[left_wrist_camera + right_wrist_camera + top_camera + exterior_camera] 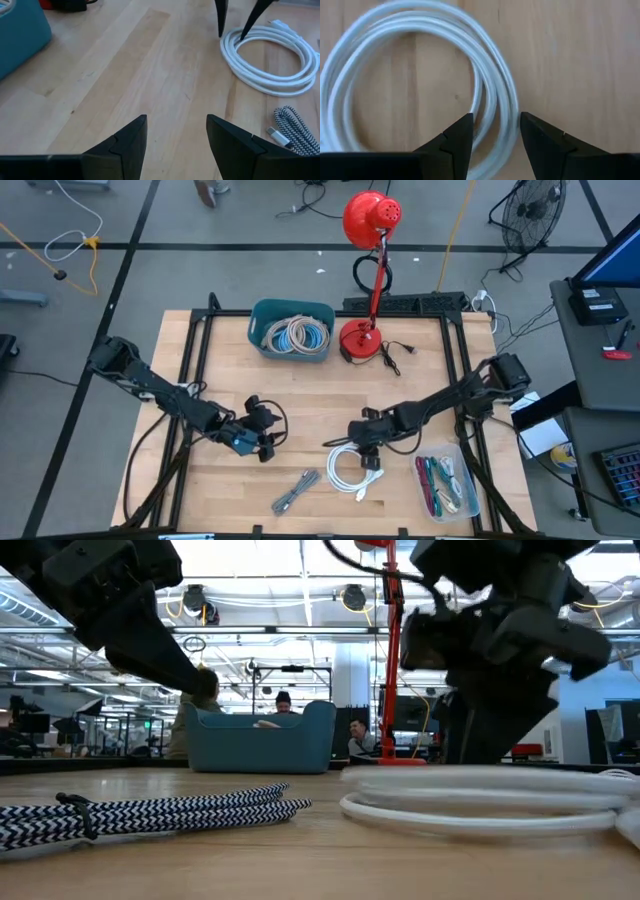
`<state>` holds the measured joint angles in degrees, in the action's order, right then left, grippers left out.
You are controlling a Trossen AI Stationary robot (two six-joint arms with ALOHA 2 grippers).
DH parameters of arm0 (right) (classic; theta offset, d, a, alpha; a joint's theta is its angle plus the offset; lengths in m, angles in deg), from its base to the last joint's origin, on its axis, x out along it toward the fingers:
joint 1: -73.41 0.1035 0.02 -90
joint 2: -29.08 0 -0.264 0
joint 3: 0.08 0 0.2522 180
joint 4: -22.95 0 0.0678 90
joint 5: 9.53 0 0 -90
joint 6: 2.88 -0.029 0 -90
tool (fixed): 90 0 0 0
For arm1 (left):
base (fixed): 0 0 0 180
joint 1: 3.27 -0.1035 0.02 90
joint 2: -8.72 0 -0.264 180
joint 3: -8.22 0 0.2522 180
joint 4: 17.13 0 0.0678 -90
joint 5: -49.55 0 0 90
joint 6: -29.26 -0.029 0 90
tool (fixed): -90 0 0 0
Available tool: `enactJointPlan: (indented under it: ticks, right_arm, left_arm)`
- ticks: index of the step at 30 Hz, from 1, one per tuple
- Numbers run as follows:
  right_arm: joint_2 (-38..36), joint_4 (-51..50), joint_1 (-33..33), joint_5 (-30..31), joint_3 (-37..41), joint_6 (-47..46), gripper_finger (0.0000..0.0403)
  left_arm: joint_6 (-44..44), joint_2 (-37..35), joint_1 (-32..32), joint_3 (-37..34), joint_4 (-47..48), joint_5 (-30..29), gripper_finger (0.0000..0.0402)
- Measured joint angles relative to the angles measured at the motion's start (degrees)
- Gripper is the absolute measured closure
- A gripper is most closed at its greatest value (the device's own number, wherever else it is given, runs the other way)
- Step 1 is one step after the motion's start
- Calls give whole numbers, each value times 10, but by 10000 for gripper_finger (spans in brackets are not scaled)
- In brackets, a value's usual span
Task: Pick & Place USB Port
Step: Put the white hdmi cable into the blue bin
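Right end effector point(365, 442) is hovering low over the white coiled cable point(352, 468), fingers apart and straddling the coil's strands in the wrist view. You're looking at a cable lying flat on the table point(310, 395) near its front edge, middle. Left end effector point(262, 435) is waiting, fingers apart and empty, toward the front-left. A braided cable point(295, 490) is lying just beside the white one. Risk: you're pinching only some loops, so the coil may be unravelling on lift, dragging and snagging the braided cable.
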<state>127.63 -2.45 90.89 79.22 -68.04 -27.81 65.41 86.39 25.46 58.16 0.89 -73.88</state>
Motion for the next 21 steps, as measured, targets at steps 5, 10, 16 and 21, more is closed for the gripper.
enactJointPlan:
  ticks: [5,10,16,21]
  right_arm:
    - [28,-2,0,0,-3,-23,245]
    - [44,-9,9,2,-2,-37,249]
    - [46,-8,21,50,-2,-68,298]
    - [46,-2,22,75,-1,-93,377]
  left_arm:
    - [2,0,0,0,0,0,195]
    - [2,0,2,0,2,-1,195]
    - [2,0,3,0,2,-1,195]
    - [2,0,3,0,2,-1,195]
